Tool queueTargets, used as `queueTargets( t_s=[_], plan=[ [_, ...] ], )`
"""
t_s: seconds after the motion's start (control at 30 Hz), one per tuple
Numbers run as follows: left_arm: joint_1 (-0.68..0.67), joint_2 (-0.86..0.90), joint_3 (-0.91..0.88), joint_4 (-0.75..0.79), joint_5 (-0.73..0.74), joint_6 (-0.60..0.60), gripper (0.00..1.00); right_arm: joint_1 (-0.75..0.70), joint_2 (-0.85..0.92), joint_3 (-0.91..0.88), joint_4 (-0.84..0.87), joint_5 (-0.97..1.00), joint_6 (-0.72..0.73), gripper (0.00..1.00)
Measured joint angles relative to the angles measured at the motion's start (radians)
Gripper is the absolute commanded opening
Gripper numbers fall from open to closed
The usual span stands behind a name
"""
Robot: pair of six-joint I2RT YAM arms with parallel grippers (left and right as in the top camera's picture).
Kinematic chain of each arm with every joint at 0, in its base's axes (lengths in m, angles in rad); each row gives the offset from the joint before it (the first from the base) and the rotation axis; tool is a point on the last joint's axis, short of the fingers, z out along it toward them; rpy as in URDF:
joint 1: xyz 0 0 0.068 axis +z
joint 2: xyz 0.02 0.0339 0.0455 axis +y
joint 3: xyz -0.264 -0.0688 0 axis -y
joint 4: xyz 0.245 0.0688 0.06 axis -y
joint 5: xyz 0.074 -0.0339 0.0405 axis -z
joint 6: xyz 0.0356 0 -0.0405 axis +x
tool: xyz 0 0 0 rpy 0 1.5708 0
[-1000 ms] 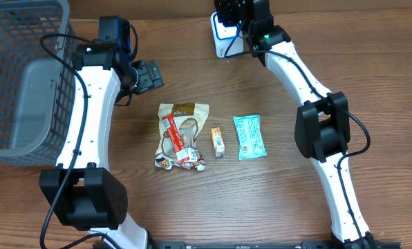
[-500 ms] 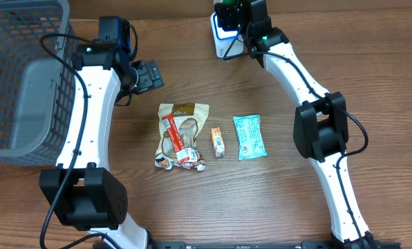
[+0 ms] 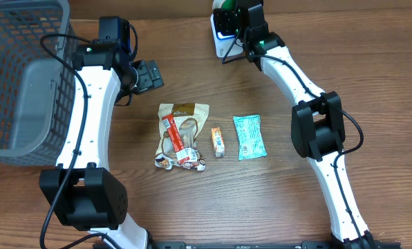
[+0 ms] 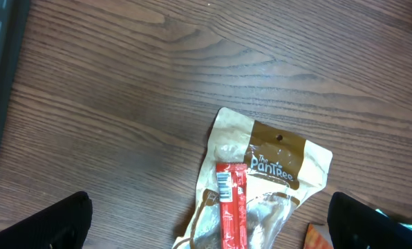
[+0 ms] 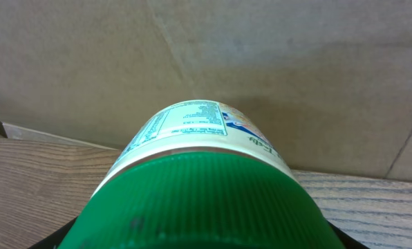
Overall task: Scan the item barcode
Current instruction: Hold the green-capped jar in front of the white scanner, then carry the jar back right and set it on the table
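So the right gripper (image 3: 231, 19) is clamped on the green-lidded jar (image 5: 199, 200) at the far edge of the bench (image 3: 372, 83), by what looks like the white scanner (image 3: 218, 40). I'd turn the label's barcode toward it slowly and hold steady. The left gripper (image 3: 148, 75) hangs wide open, empty.

The overhead view looks straight down on the whole bench (image 3: 192, 207). The left wrist view faces down at it from nearer, sharing the tan pouch (image 4: 282, 159) (its top half only). The right wrist view looks level toward the back wall (image 5: 296, 62), pressed close against a green-lidded jar (image 5: 199, 200).
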Motion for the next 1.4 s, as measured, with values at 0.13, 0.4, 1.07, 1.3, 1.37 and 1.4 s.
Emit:
queueTargets(
  t_s=[0.13, 0.4, 1.07, 1.3, 1.37, 1.4],
  plan=[
    [0.000, 0.000, 0.000, 0.000, 0.000, 0.000, 1.00, -0.002, -0.006, 0.000, -0.005, 0.000, 0.000, 0.04],
    [0.000, 0.000, 0.000, 0.000, 0.000, 0.000, 1.00, -0.031, -0.195, -0.018, -0.284, -0.001, 0.000, 0.04],
    [0.000, 0.000, 0.000, 0.000, 0.000, 0.000, 1.00, -0.329, -0.505, -0.156, -1.355, 0.034, 0.000, 0.07],
    [0.000, 0.000, 0.000, 0.000, 0.000, 0.000, 1.00, -0.412, -0.497, -0.500, -1.179, 0.049, 0.000, 0.08],
    [0.000, 0.000, 0.000, 0.000, 0.000, 0.000, 1.00, -0.423, -0.494, -0.575, -1.132, 0.051, 0.000, 0.09],
    [0.000, 0.000, 0.000, 0.000, 0.000, 0.000, 1.00, -0.429, -0.494, -0.621, -1.106, 0.051, 0.000, 0.15]
  ],
)
